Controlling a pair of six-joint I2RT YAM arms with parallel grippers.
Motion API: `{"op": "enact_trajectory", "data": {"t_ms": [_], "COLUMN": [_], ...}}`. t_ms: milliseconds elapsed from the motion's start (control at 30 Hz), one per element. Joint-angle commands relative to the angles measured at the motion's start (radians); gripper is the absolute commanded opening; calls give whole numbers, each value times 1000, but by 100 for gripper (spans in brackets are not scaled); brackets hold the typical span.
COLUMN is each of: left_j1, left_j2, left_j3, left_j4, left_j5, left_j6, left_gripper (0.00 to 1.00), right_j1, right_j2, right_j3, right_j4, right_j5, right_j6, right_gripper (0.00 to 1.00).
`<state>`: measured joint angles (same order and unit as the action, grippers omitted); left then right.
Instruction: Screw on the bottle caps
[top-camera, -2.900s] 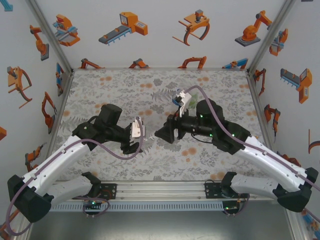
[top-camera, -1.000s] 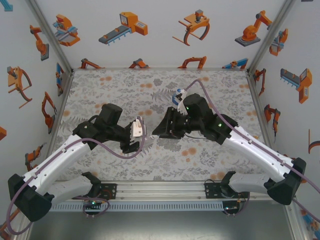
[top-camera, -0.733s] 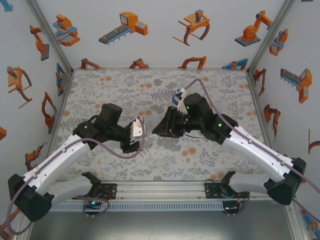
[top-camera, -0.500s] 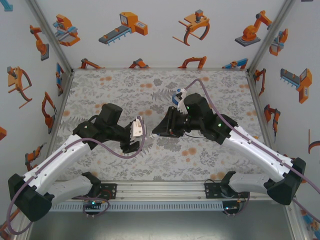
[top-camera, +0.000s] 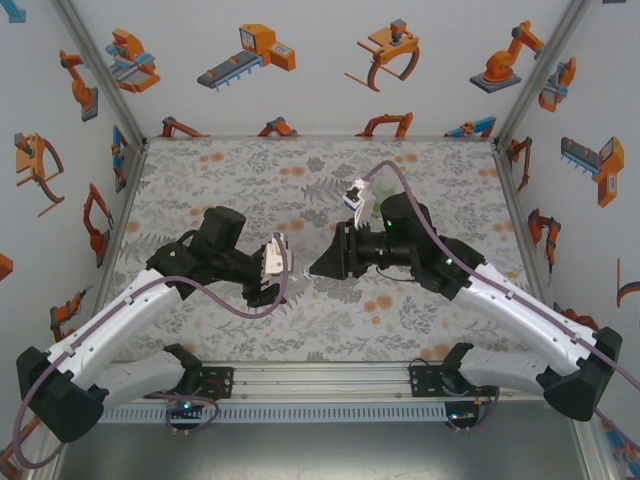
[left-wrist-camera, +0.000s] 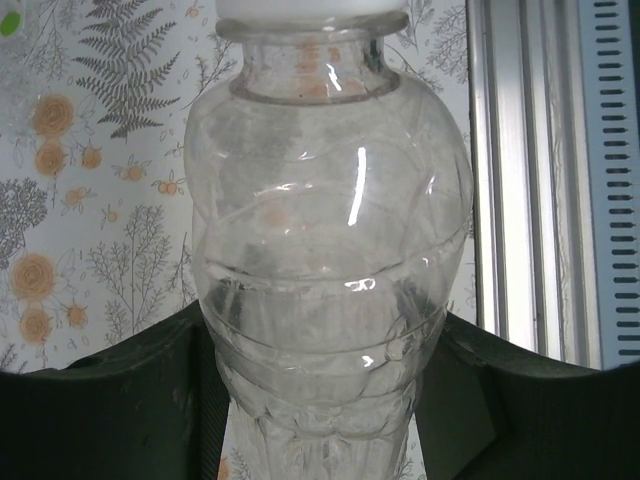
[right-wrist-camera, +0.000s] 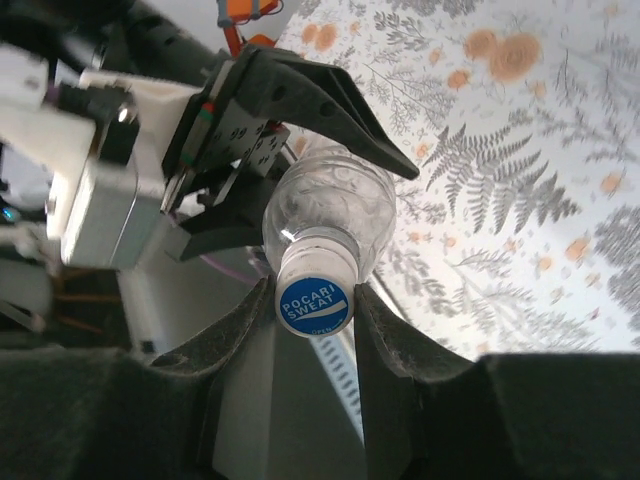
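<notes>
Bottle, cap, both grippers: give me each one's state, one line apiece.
clear bottle: held above the table, cap on its neck.
cap: on the neck, pinched from both sides; how tight, cannot tell.
left gripper: shut on the clear bottle's body.
right gripper: shut on the cap.

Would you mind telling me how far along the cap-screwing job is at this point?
Done: the blue-topped cap already sits on the neck of the clear bottle. In hand: the left gripper clamps the bottle's body while the right gripper is shut on the cap. Left: tightening and releasing; how tight it is, I cannot tell.
</notes>
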<state>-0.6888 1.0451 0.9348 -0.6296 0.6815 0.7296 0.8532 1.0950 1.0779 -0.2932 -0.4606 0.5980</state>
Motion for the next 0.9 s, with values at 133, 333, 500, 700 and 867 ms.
{"op": "enact_trajectory", "data": {"t_ms": [133, 333, 500, 700, 867], "left_j1": [-1, -1, -1, -1, 0], "left_j2": [-5, -4, 2, 20, 28], "left_j3": [25, 25, 28, 43, 48], "left_j4": [-38, -41, -44, -66, -73], "left_j5": [121, 141, 141, 142, 145], "left_j6": [37, 41, 41, 40, 39], "left_gripper": [0, 0, 0, 0, 0], "right_j1": [-7, -5, 4, 14, 27], "right_j2": [-47, -33, -14, 4, 26], "right_j3": [-7, -15, -11, 5, 15], "right_j4": [18, 16, 24, 27, 7], "right_j5": [-204, -241, -246, -252, -264], "right_j6": [-544, -641, -649, -663, -689], "right_gripper": [0, 0, 0, 0, 0]}}
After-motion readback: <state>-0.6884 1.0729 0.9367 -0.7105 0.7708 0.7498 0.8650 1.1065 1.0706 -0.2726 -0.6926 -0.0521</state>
